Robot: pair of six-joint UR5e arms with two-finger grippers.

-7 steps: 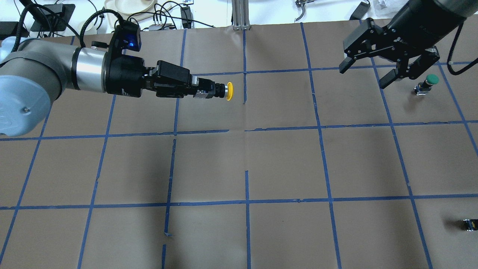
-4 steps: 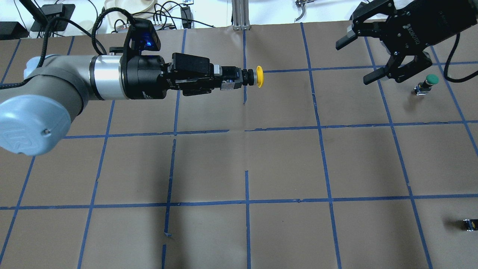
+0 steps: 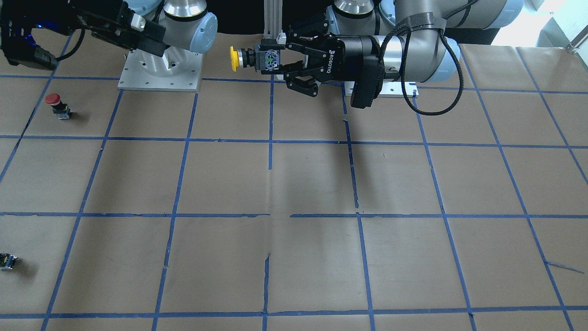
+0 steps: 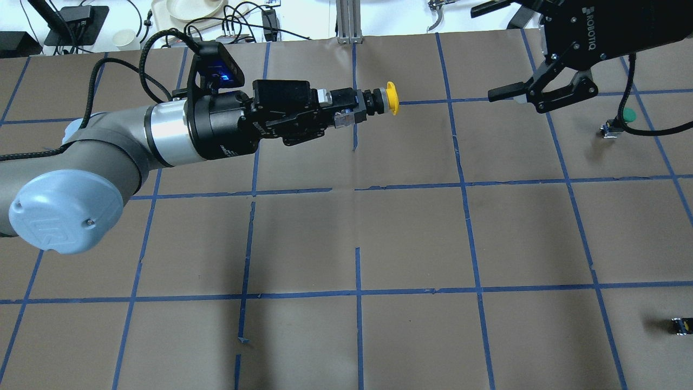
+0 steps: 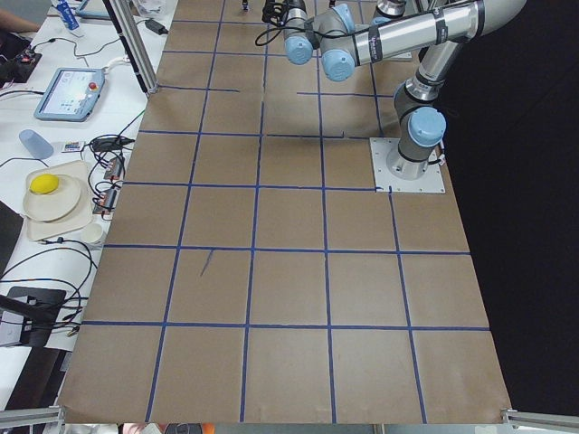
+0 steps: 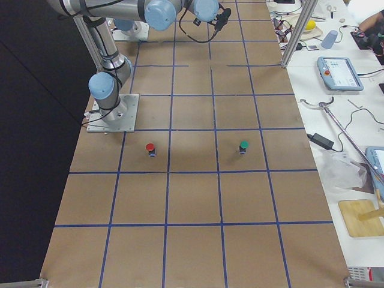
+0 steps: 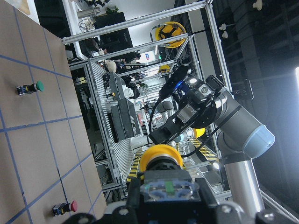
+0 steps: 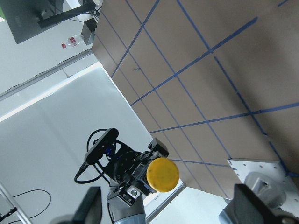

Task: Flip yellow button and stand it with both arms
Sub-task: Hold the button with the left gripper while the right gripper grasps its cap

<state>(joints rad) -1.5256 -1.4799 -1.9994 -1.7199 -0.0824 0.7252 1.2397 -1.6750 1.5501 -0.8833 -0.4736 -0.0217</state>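
The yellow button (image 4: 391, 99) is held in the air, lying horizontal, with its yellow cap toward the robot's right. My left gripper (image 4: 342, 111) is shut on the button's black-and-grey body. The front view shows the same grip on the button (image 3: 234, 59) by the left gripper (image 3: 274, 60). In the left wrist view the cap (image 7: 161, 156) sits just past the fingers. My right gripper (image 4: 484, 54) is open and empty, in the air to the right of the button with a gap between them. In the right wrist view the cap (image 8: 162, 175) faces the camera between the spread fingers.
A green-capped button (image 4: 621, 118) stands at the table's far right. A red-capped button (image 3: 55, 100) stands near the right arm's base. Brown paper with a blue tape grid (image 4: 357, 238) covers the table.
My left arm has carried the yellow button to the right and a little farther back. My right gripper has risen and turned, its open fingers now toward the button.
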